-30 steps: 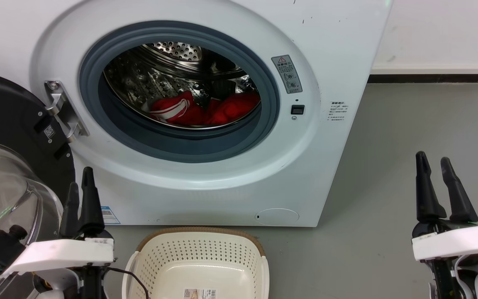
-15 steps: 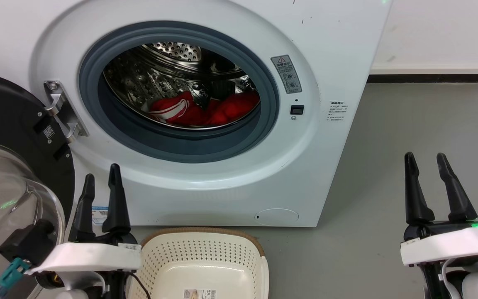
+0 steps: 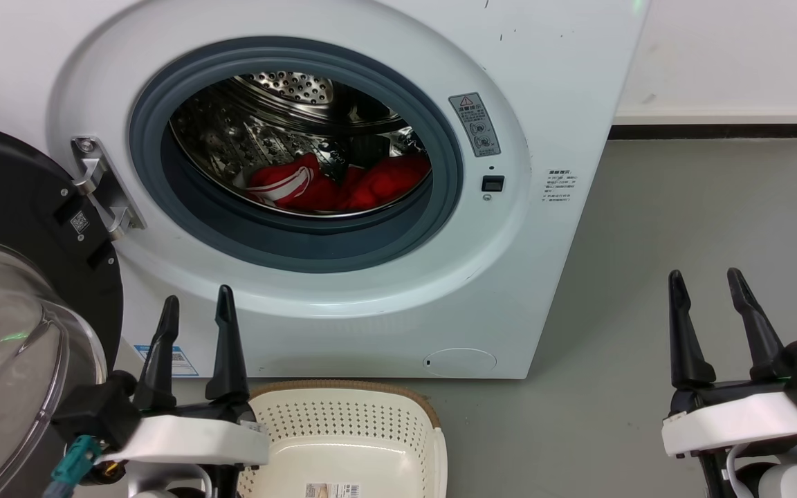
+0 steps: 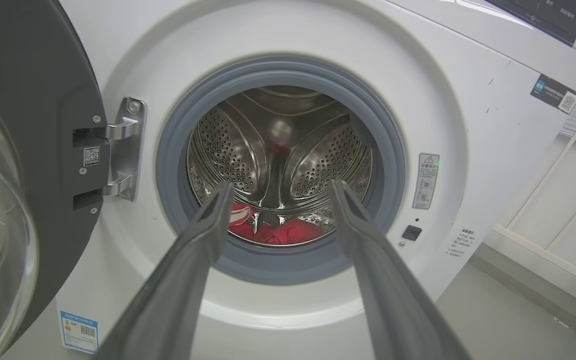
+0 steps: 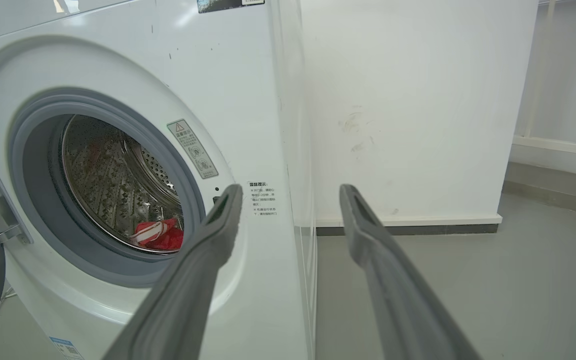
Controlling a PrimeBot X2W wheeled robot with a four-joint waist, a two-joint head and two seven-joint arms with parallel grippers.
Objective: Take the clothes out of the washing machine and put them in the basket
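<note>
Left gripper [image 3: 198,296] parted, empty, aimed at drum [image 3: 253,131]; right gripper [image 3: 705,274] parted, empty too. Reach low past rubber ring [image 3: 301,249], pinch clothes [image 3: 329,188] mid-bundle.

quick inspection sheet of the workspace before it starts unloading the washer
surface: grey floor, smooth and level.
job's things: washing machine with its door swung open to the left; red clothes lying at the bottom of the drum; basket on the floor in front of the machine, only a label sticker in the part visible.
clutter: nothing seen.
tools: left tool open and empty, in front of the machine beside the basket; right tool open and empty, over the floor right of the machine.
cables: teal connector at the left wrist.
surroundings: white wall with dark skirting.
</note>
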